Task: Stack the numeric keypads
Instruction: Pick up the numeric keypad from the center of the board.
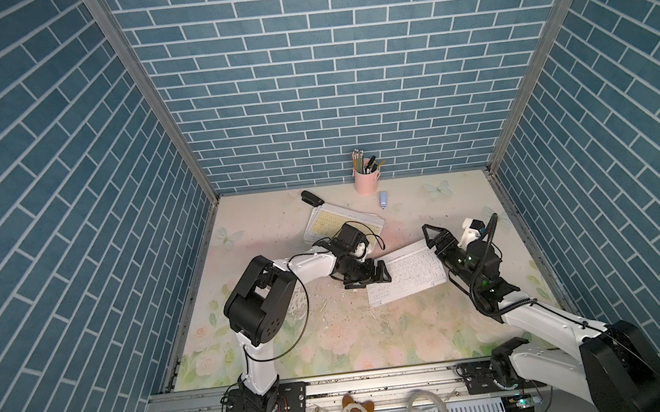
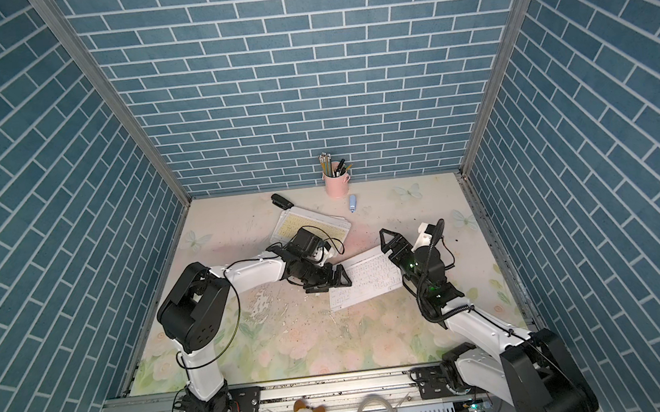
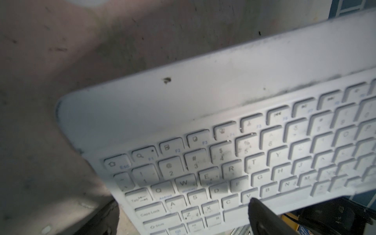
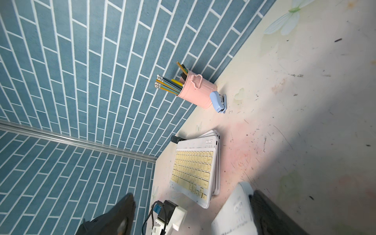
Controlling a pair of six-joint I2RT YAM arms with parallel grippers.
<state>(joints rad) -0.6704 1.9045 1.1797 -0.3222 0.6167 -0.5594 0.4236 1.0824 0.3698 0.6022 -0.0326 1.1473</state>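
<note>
Blue brick-print walls (image 1: pixel 306 71) box in a floral surface (image 1: pixel 334 340), scuffed & gritty. Both arms meet mid-surface at the white-keyed keypad (image 1: pixel 404 276). It's askew, apart from the stack (image 1: pixel 332 219) nearer the back wall, which has a yellow-keyed unit on top.

You've got the left gripper (image 1: pixel 383 272) at the short end on its own side. One finger (image 3: pixel 262 217) sits over the space-bar edge, the other below the corner. Clamped or not, can't tell. The right gripper (image 1: pixel 432 242) is at the opposite end, jaws spread wide, keypad corner just inside one finger (image 4: pixel 270 211), nothing pinched.

Handling, my read: light, stiff, slim slab, smooth plastic, so prob slippery, & raised off the surface at the right end. Take it by a short end or the bare strip above the keys, since keys give under pressure.

Views:
- Right wrist shows layered edges under the yellow unit, count unclear.
- In both top views the left wrist covers part of that stack.
- Left wrist alone gives key legends & grime, no stack.

Smaller bits: pink pencil cup (image 1: pixel 365 178), black stapler (image 1: pixel 310 197), blue item (image 1: pixel 383 200), which looks like a mini stapler in the right wrist view.
</note>
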